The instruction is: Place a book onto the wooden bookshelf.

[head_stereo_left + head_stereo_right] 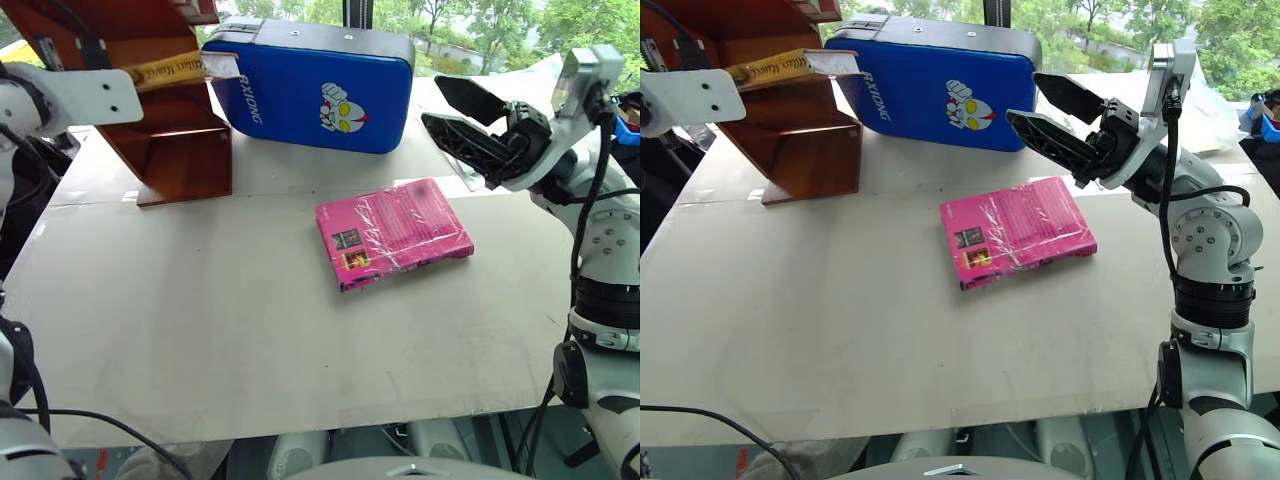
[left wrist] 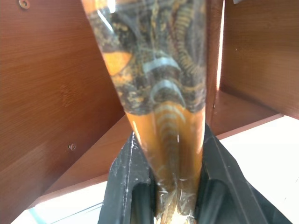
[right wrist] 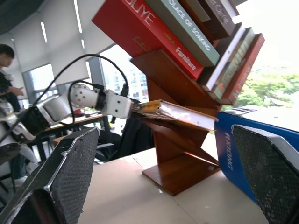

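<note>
Left tool (image 2: 180, 186) clamps the book (image 1: 165, 70) on the bookshelf (image 1: 185, 150), release left; right tool (image 1: 1065, 120) gapes empty

Yellow-orange book (image 1: 170, 68) lying across wooden bookshelf (image 1: 180, 150), pink book (image 1: 393, 232) on table (image 1: 230, 330)

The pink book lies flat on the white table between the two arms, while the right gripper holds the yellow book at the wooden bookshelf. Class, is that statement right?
One detail is wrong: the left gripper, not the right, holds the yellow book at the wooden bookshelf, as the left wrist view shows. The right gripper hangs open and empty. The pink book does lie flat on the white table.
</note>
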`<state>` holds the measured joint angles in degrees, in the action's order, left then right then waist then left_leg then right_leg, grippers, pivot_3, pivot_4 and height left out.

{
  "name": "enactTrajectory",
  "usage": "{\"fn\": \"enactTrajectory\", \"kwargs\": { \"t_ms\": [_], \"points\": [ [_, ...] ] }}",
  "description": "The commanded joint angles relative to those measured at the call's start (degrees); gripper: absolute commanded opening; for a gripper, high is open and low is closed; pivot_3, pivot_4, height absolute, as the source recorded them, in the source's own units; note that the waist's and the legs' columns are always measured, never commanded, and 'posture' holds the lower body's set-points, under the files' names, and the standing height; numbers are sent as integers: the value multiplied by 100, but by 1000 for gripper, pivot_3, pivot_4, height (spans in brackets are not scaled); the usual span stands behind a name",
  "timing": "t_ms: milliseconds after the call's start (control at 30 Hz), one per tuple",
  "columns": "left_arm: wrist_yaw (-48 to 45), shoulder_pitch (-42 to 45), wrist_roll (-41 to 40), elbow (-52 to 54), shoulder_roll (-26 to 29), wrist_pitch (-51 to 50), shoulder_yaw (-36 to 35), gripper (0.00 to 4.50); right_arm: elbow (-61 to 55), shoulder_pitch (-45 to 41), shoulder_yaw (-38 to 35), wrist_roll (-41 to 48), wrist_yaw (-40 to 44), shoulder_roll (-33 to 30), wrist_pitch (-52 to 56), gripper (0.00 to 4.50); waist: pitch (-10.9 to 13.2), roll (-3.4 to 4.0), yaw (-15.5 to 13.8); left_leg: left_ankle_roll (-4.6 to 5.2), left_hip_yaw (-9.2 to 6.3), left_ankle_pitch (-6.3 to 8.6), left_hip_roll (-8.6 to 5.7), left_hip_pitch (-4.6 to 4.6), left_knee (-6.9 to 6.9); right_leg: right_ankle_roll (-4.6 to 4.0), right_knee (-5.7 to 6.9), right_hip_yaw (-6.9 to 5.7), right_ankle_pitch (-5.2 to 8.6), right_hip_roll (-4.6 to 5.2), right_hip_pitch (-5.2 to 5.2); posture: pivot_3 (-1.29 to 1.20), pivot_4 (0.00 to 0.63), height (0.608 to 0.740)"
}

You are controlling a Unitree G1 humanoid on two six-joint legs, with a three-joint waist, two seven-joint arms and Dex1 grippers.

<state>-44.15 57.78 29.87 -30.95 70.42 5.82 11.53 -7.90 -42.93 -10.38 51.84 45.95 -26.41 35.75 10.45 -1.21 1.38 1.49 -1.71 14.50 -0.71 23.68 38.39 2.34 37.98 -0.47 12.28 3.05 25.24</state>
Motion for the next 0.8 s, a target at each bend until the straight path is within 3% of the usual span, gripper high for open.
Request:
{"fn": "enactTrajectory", "kwargs": {
  "t_ms": [33,167,367,533,633,700,800],
  "points": [
    [-16,243,140,-139,24,-83,-63,2666,-91,-102,30,-263,-220,-28,-109,4500,0,0,7,0,0,0,-1,3,1,0,-1,-2,0,-1,1,0,150,740],
    [-49,393,220,-228,-48,-81,-49,4375,-136,-50,117,-550,-349,-89,-82,4500,0,0,7,0,-5,0,0,9,3,0,-5,-1,0,3,3,0,150,740],
    [-25,519,219,-124,-77,-117,-166,4375,-170,-28,76,-616,-400,-91,-11,4500,0,0,11,0,-10,0,-1,9,3,0,-7,1,0,4,3,0,150,740],
    [-378,319,-447,738,-118,-624,-707,4375,-391,335,-142,-475,-417,-297,150,4500,-1,-2,2,0,-16,0,2,15,7,0,-6,-3,0,5,4,0,150,740],
    [-1008,85,-1542,1844,-314,-1832,-1506,4375,-781,1102,-529,-273,-368,-654,344,4500,-1,-2,-49,0,-14,0,4,17,7,1,-10,3,0,8,4,0,150,740],
    [-1260,-76,-2654,2787,-827,-3295,-2232,4375,-1076,1828,-746,-431,-220,-974,240,4500,-1,-3,-103,0,-15,0,5,21,8,2,-16,1,1,10,2,0,150,740],
    [-1709,-1037,-4317,4536,-1517,-5469,-2931,4375,-1249,2888,-942,-995,-78,-1274,-302,4500,-6,4,-82,1,-13,1,1,18,25,14,-16,10,8,17,-8,0,150,740]
  ]
}}
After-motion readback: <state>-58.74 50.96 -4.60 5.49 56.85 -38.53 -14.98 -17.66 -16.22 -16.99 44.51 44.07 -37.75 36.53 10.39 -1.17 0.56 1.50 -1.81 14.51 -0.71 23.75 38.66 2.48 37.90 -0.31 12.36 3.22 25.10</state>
